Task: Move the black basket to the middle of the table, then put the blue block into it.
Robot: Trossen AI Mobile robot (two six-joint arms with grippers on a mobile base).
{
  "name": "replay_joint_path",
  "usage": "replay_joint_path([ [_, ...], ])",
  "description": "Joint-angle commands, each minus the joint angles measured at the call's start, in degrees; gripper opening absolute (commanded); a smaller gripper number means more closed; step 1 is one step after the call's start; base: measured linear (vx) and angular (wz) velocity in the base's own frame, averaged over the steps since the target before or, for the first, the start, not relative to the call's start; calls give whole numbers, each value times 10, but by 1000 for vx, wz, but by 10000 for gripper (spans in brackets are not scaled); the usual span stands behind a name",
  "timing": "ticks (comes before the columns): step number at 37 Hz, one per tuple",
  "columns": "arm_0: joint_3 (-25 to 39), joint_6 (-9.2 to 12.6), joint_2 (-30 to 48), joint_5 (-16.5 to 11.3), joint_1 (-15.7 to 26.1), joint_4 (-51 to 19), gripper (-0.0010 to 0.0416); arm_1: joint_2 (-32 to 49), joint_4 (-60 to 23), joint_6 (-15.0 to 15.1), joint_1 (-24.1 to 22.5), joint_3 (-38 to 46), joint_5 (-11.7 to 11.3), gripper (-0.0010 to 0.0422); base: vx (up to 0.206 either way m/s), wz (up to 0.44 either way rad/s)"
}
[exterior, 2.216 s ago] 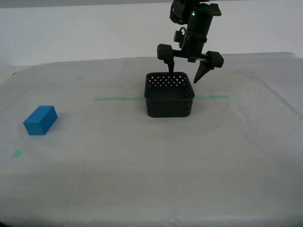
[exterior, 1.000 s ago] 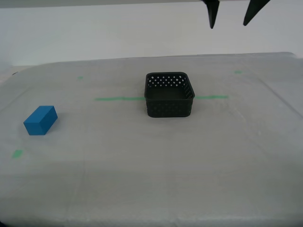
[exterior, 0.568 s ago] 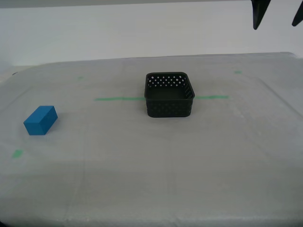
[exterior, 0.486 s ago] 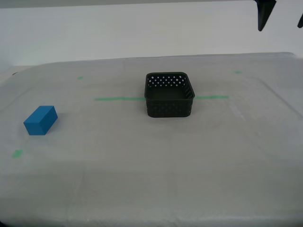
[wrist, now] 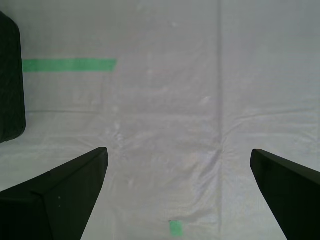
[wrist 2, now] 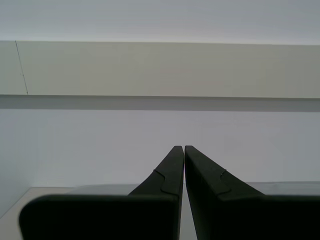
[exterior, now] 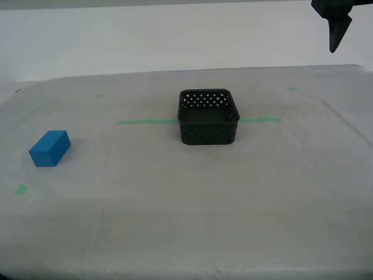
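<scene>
You see the basket (exterior: 208,117) on the tape line (exterior: 145,122) mid-table (exterior: 175,221), the block (exterior: 49,148) well off toward the exterior view's left. My first gripper (wrist: 177,192) gapes wide, empty; my second gripper (wrist 2: 180,155) is pressed closed, empty.

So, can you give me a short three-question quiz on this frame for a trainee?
1. True or false: the blue block already lies inside the black basket.
2. Which jaws are closed together with nothing between them? A: those of my first gripper only. B: those of my second gripper only. C: both.
3. Fill in: in the exterior view, the blue block lies toward the view's ___ of the black basket.

Key: 1 false, the block lies on the table apart from the basket; 2 B, the first gripper's jaws stand wide apart; 3 left.
</scene>
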Motion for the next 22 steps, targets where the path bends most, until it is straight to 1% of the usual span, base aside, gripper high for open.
replay_joint_path([
  [1,0,0,0,2,0,0,399,0,2,1,0,0,-1,0,0,0],
  [22,0,0,0,2,0,1,398,0,2,1,0,0,-1,0,0,0],
])
